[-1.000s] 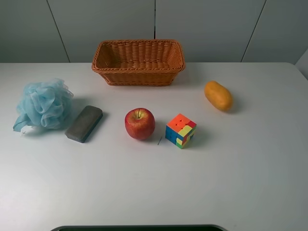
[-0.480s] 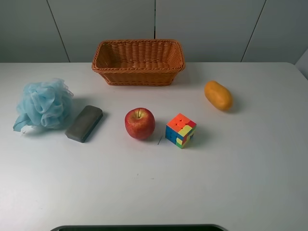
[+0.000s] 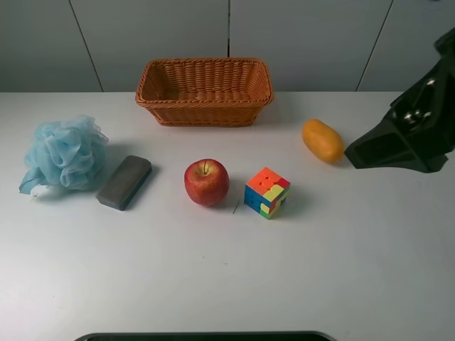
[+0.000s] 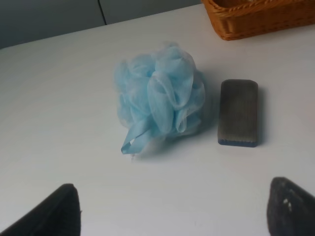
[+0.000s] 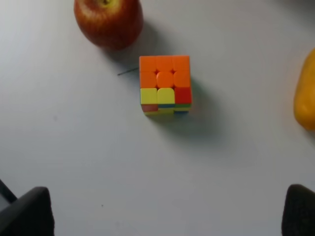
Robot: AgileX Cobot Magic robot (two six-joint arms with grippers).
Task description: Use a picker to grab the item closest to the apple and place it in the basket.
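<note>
Right tool (image 5: 165, 216), spread and empty, hangs short of the cube (image 5: 165, 83) nearest the apple (image 5: 108, 19): seemingly the approach step; next, close in astride it.

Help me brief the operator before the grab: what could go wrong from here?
1. The cube sits close beside the apple; the open right gripper could bump the apple and send it rolling.
2. It might also knock the orange fruit while reaching for the cube.
</note>
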